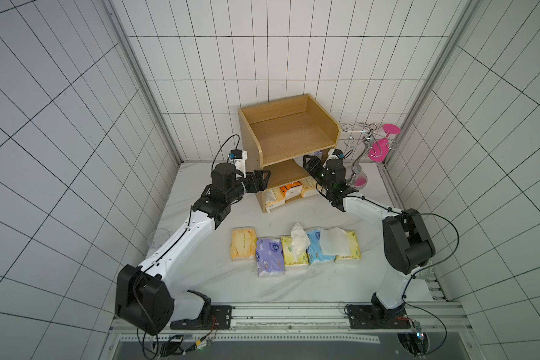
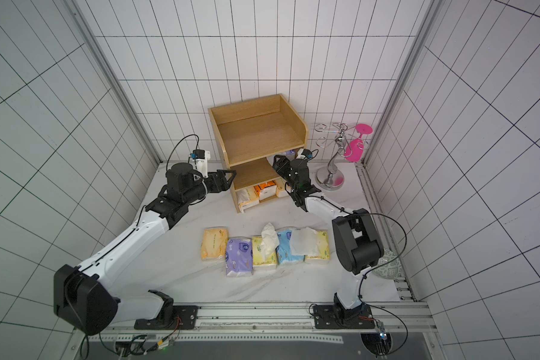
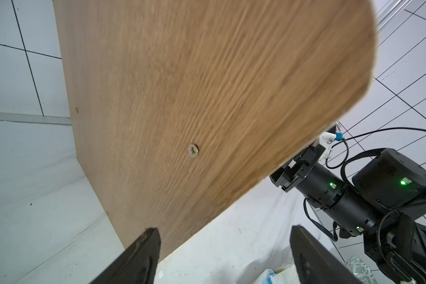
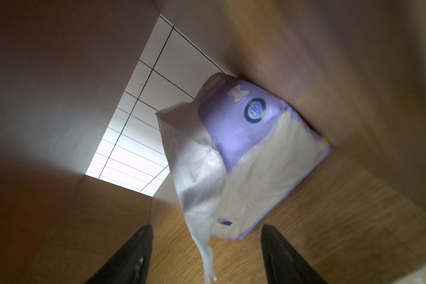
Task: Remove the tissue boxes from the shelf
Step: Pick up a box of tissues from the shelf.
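Since the purple tissue pack (image 4: pixel 244 137), tucked at 3 o'clock on the middle tier of the shelf (image 1: pixel 289 134), looks soft, light and slippery, it should probably be pinched across its body, not the loose tissue (image 4: pixel 197 172), with both sets of jaws spread wide and empty.

**Hidden and blurred**

In both top views you get only a sliver of the purple pack (image 1: pixel 318 153) under the top tier of the shelf (image 1: pixel 289 131). The bottom-tier packs (image 1: pixel 289 190) show just their front ends. In the right wrist view, the shelf wall is smeared.
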